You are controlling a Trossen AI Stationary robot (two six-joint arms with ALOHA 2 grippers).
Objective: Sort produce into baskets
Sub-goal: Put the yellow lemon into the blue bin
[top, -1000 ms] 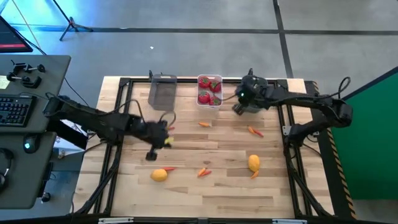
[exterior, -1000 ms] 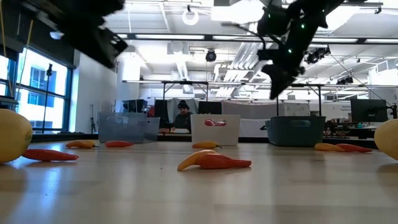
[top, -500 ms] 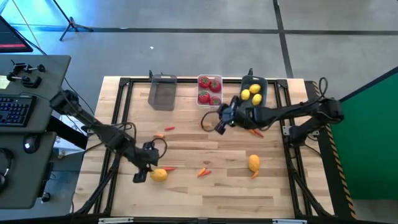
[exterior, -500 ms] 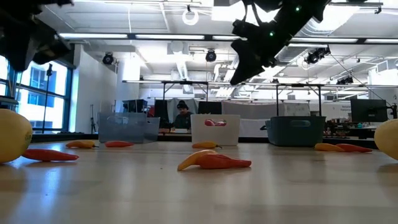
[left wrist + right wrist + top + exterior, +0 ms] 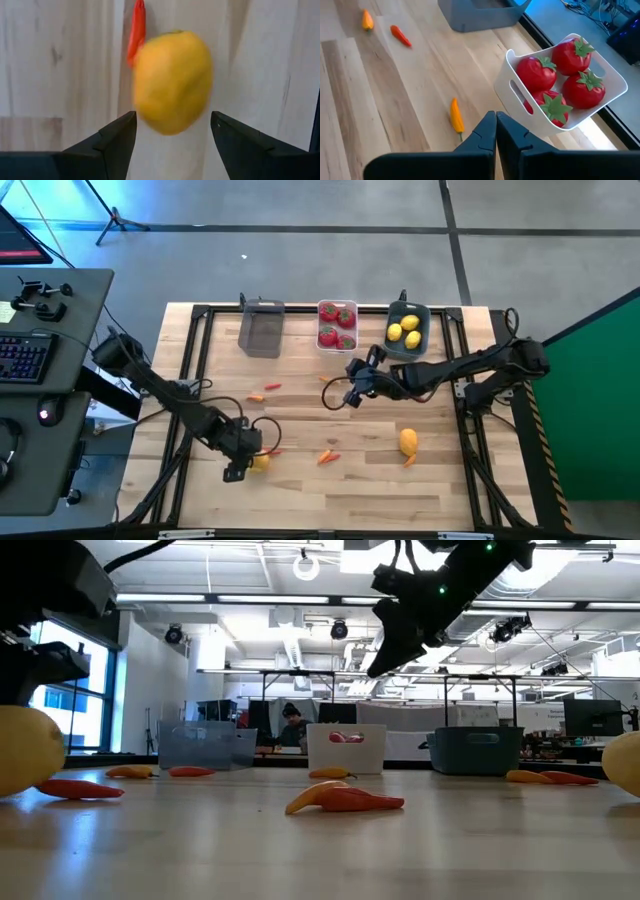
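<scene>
A yellow lemon (image 5: 259, 462) lies on the table near the front left, beside a slim orange-red piece (image 5: 136, 30). My left gripper (image 5: 172, 127) points down over it, open, one finger on each side of the lemon's near end (image 5: 170, 127), with no contact showing. My right gripper (image 5: 352, 386) hovers shut and empty above the table's middle, short of the white basket (image 5: 520, 112), which holds several tomatoes (image 5: 536, 72). The dark basket (image 5: 424, 326) holds lemons (image 5: 403, 332). The grey translucent basket (image 5: 262, 330) stands at the far left.
A second lemon (image 5: 408, 442) lies at the front right. Slim orange pieces are scattered about: two left of centre (image 5: 256, 397), an orange and a red one near the middle front (image 5: 327, 457), one by the second lemon (image 5: 410, 461), and one under my right gripper (image 5: 456, 118). A black frame (image 5: 190, 355) runs along the table's edges.
My left gripper has gone down and toward the table's near edge, turning as it went, and now stands over the front-left lemon. My right gripper has left the dark basket and swung toward the table's left and near side, ending above the middle.
</scene>
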